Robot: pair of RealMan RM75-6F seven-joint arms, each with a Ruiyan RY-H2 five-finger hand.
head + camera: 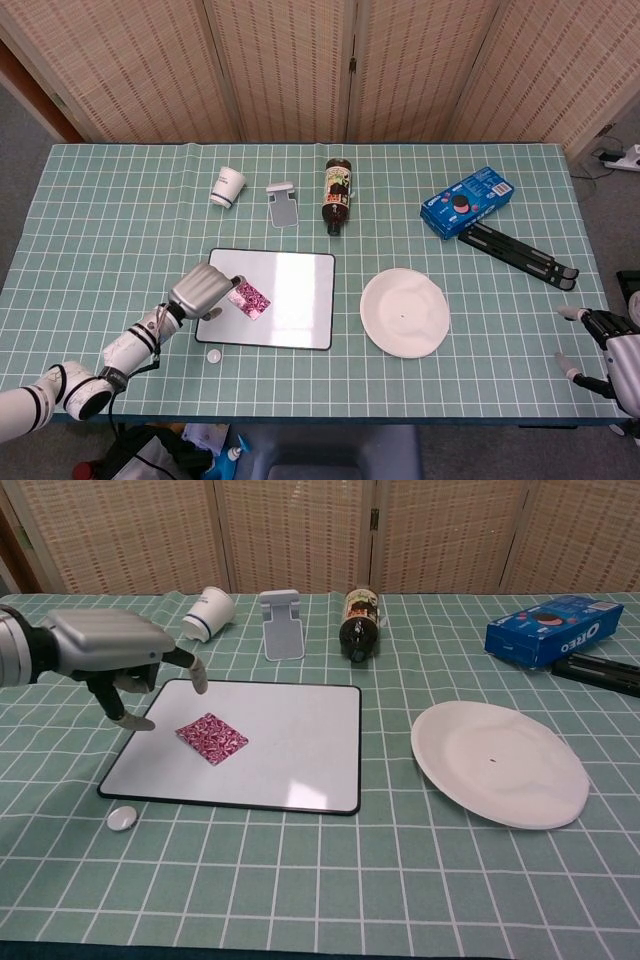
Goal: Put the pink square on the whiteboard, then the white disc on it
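The pink square (249, 298) (211, 738) lies flat on the left part of the whiteboard (290, 310) (290, 750). My left hand (201, 290) (112, 657) hovers at the board's left edge, just left of the square, fingers apart and holding nothing. The small white disc (213, 354) (122, 818) rests on the table mat just off the board's near left corner. My right hand (612, 350) sits at the table's far right near edge, fingers spread and empty; the chest view does not show it.
A white plate (404, 312) (498, 762) lies right of the board. Behind it stand a tipped paper cup (228, 186), a grey phone stand (283, 205) and a lying bottle (337, 194). A blue Oreo box (466, 201) and black folded stand (518, 250) are back right.
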